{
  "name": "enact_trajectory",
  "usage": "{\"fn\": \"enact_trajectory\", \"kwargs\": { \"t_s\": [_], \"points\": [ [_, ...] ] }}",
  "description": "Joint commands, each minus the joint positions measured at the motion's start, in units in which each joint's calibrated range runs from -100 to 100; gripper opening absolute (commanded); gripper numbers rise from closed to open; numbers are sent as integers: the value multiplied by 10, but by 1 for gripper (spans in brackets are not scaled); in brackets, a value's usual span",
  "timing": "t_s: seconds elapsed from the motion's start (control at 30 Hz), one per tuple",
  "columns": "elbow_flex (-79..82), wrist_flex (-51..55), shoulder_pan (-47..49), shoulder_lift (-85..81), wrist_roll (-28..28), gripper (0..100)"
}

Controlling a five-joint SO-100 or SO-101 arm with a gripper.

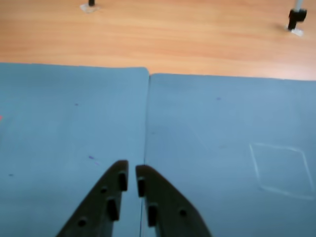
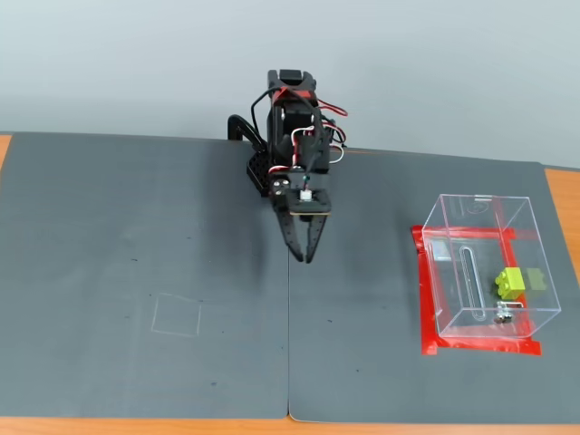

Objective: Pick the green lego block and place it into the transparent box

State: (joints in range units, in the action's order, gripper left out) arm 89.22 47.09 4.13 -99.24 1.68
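Note:
In the fixed view the green lego block [image 2: 510,283] lies inside the transparent box [image 2: 471,272], near its right wall. The box stands at the right of the mat on a square of red tape [image 2: 426,299]. My gripper [image 2: 304,257] hangs over the seam in the middle of the mat, well left of the box, with its fingers together and nothing between them. In the wrist view the gripper [image 1: 132,175] shows two dark fingers nearly touching above the mat seam. The block and box are out of the wrist view.
Two dark mats [image 2: 136,272] cover the table and meet at a seam [image 2: 288,344]. A faint chalk square [image 2: 176,315] is drawn on the left mat; it also shows in the wrist view [image 1: 282,170]. Wooden table edge [image 1: 158,39] lies beyond the mats.

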Motion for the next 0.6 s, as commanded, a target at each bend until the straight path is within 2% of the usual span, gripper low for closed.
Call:
{"fn": "enact_trajectory", "kwargs": {
  "t_s": [0.0, 0.17, 0.27, 0.57],
  "points": [
    [34, -13, -27, -3, -2, 2],
    [105, -106, 16, -3, -2, 2],
    [105, -110, 23, -3, -2, 2],
    [105, 12, -7, -3, -3, 2]
  ]
}}
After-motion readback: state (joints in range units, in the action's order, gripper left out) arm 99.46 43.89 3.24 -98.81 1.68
